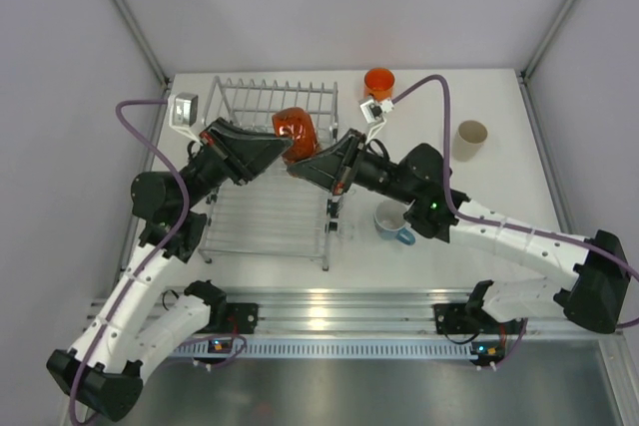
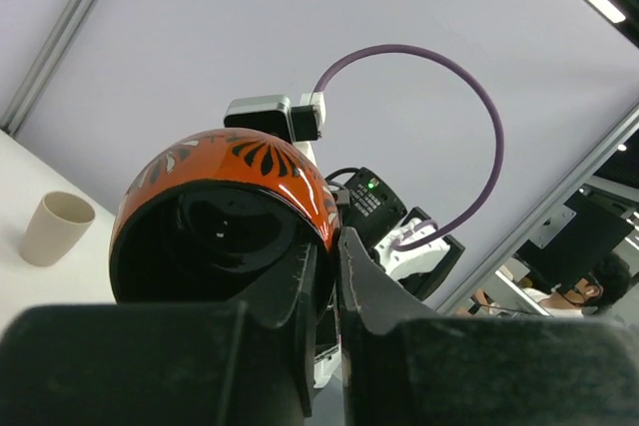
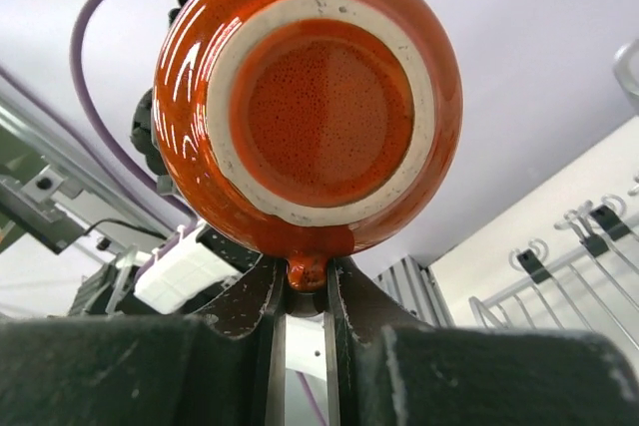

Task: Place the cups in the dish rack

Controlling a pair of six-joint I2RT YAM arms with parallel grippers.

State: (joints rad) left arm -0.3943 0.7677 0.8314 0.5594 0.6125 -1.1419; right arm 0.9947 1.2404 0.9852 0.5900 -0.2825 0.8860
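Left hand (image 2: 332,256) grips mug (image 3: 310,97) rim, right hand (image 3: 308,286) its handle, above rack (image 1: 260,216).

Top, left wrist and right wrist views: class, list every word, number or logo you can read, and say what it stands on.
No text is readable in any view.
The dark red-orange mug carries only a black petal pattern, no words.
The black module behind it has faint light markings, too small to read.
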